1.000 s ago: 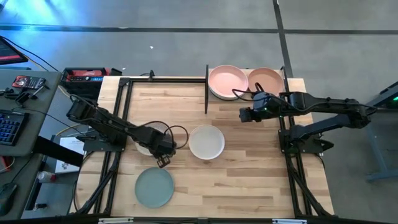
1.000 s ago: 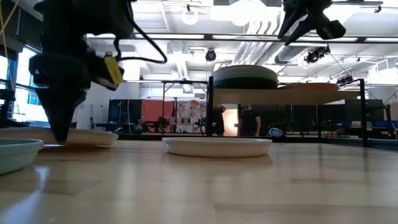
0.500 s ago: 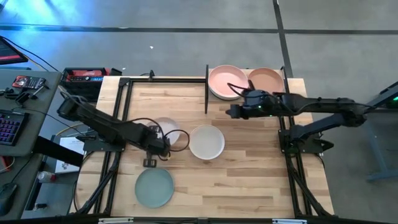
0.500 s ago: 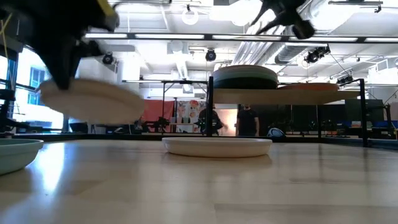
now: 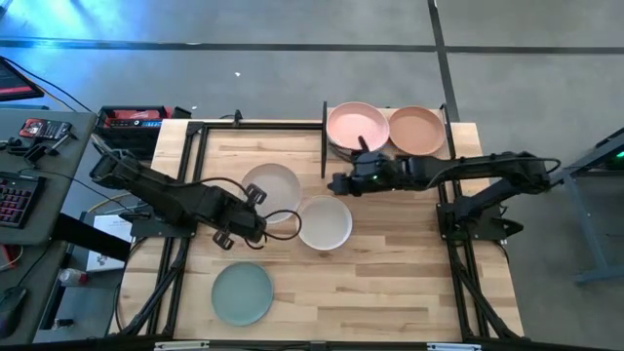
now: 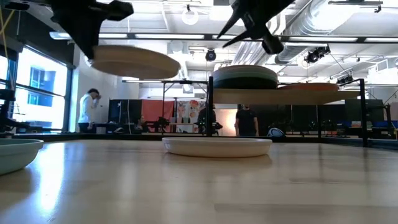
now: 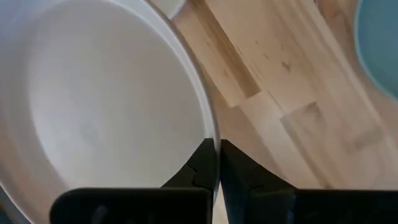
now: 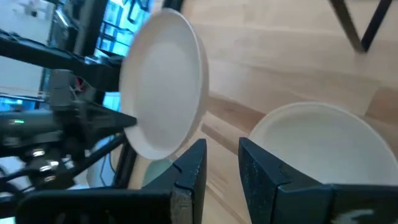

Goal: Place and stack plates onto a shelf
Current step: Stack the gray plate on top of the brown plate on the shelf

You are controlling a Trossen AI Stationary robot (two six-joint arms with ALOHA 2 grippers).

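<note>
Partly done: plates sit stacked on the shelf (image 5: 421, 148) at the tabletop's far right corner, the left end effector (image 5: 250, 212) carries a cream plate (image 5: 272, 185) clamped by its rim above mid-tabletop, while a white plate (image 5: 325, 222) and green plate (image 5: 242, 293) wait; the right end effector (image 5: 340, 183) hovers slightly apart.

Left arm enters from the left edge of the high view and reaches toward centre frame. The left gripper (image 5: 250, 207) sits left of centre, fingers pinched together on the rim of a cream plate (image 5: 272, 187), raised clear of the table in the low view. Right arm extends from the right edge toward upper centre. The right gripper (image 5: 336, 183) is empty, fingers slightly parted, high above the table.
</note>
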